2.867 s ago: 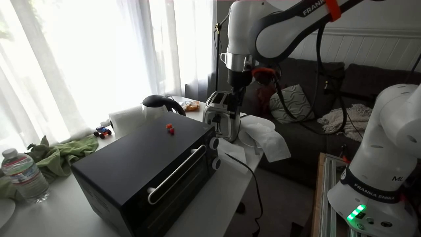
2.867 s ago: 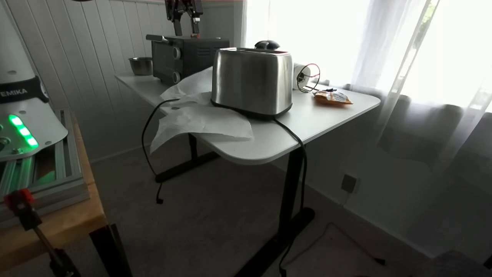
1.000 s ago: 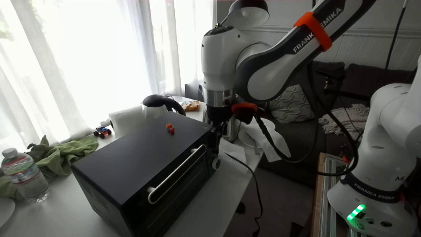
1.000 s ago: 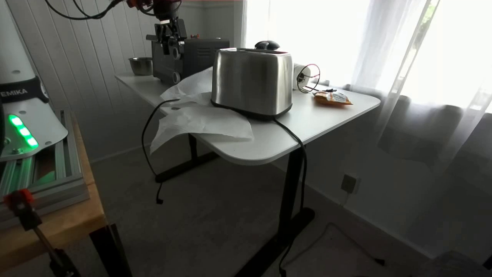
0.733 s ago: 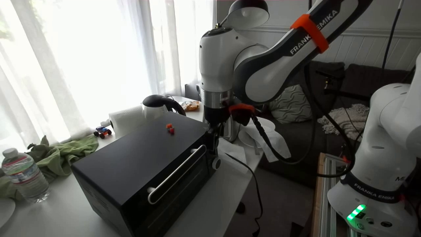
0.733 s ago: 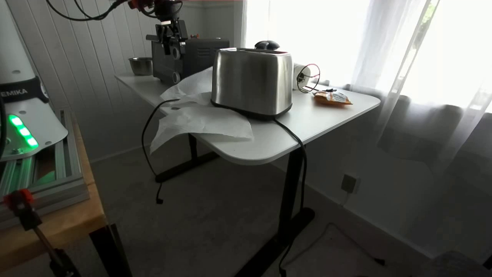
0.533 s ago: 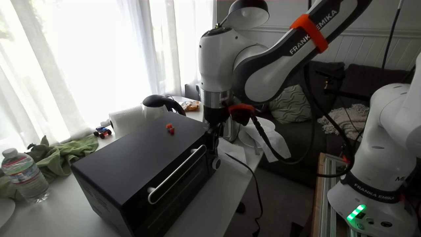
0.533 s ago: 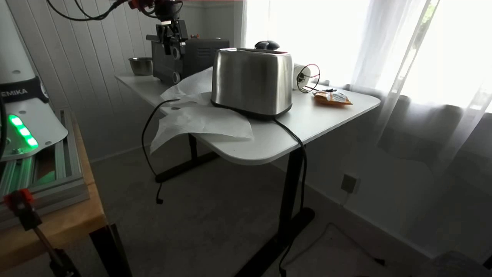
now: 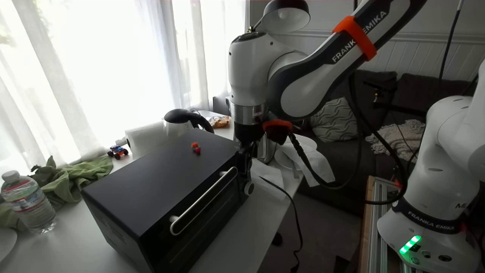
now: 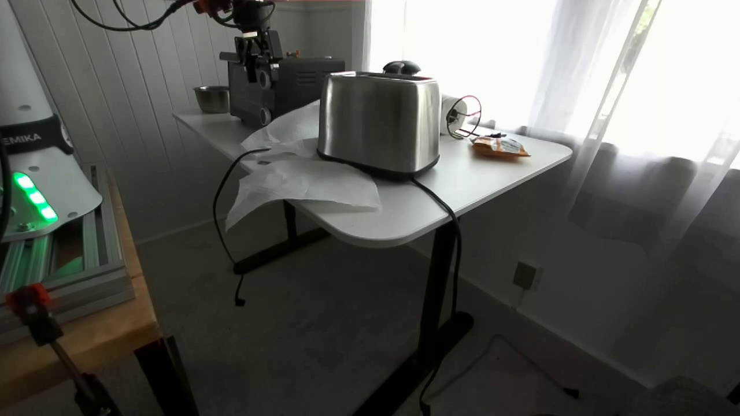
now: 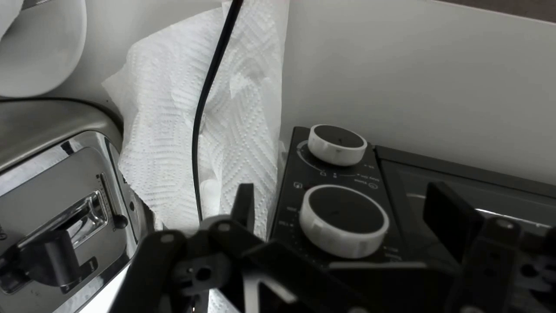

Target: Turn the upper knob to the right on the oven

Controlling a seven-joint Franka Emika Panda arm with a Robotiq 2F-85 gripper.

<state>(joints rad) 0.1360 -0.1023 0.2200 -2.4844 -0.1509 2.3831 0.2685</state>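
The black oven stands on the white table; it also shows in an exterior view. Its upper knob, white-rimmed with a dark face, is the nearer one in the wrist view; it is partly visible in an exterior view. The lower knob lies beyond it and shows in both exterior views. My gripper is open, pointing down, one finger on each side of the upper knob with visible gaps. In an exterior view my gripper hides the upper knob.
The oven's door handle sticks out beside the knobs. A steel toaster stands close by, with paper towels and a black cord between. Small red and orange toys lie on the oven top.
Over about three seconds my gripper came down and across from beside the toaster to the oven's upper knob in front of its panel. Over the last half second the arm has barely moved.
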